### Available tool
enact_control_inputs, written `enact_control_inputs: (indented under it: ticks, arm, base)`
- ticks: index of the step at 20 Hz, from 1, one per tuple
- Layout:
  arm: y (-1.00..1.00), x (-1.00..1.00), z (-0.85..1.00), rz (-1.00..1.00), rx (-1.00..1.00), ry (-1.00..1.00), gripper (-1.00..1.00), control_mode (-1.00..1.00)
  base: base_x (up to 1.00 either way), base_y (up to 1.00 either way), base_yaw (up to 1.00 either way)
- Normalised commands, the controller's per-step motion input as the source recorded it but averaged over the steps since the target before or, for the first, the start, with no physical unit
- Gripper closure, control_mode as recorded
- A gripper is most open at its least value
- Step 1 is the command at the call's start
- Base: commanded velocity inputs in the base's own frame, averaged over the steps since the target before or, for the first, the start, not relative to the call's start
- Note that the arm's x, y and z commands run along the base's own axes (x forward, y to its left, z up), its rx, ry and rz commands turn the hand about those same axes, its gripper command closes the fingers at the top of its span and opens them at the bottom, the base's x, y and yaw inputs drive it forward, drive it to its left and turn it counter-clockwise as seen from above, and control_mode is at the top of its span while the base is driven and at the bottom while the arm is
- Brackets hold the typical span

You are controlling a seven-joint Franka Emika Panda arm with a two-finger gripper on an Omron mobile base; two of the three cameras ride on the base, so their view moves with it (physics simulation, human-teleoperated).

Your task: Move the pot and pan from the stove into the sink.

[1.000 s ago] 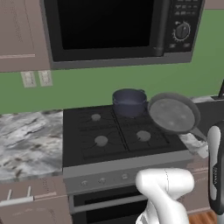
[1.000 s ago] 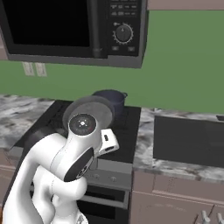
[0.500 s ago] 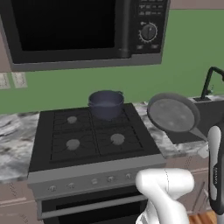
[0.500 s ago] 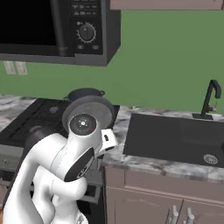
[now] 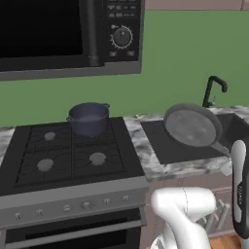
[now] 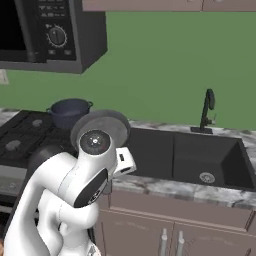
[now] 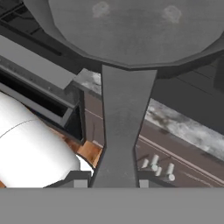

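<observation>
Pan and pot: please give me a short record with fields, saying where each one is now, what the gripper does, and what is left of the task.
pan: held up in the air by its handle, tilted, at the near left edge of the sink
pot: upright on the stove's back right burner
gripper: shut on the pan's handle
stove: other three burners bare
sink: dark basin, nothing seen inside
faucet: behind the sink
done: neither item in the sink yet
left: lower the pan into the sink, then fetch the pot

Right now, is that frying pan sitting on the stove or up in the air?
In the air. The pan is tilted above the counter edge by the sink, its handle gripped by the end effector.
</observation>
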Motion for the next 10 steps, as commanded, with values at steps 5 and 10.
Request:
enact_control_inputs:
  ticks: [5, 10]
  arm:
    - [0.0, 0.0, 0.0, 0.0, 0.0, 0.0, 1.0, 1.0]
    - [0.0, 0.0, 0.0, 0.0, 0.0, 0.0, 1.0, 1.0]
  base:
    - [0.0, -0.63, 0.0]
    - [0.0, -0.62, 0.0]
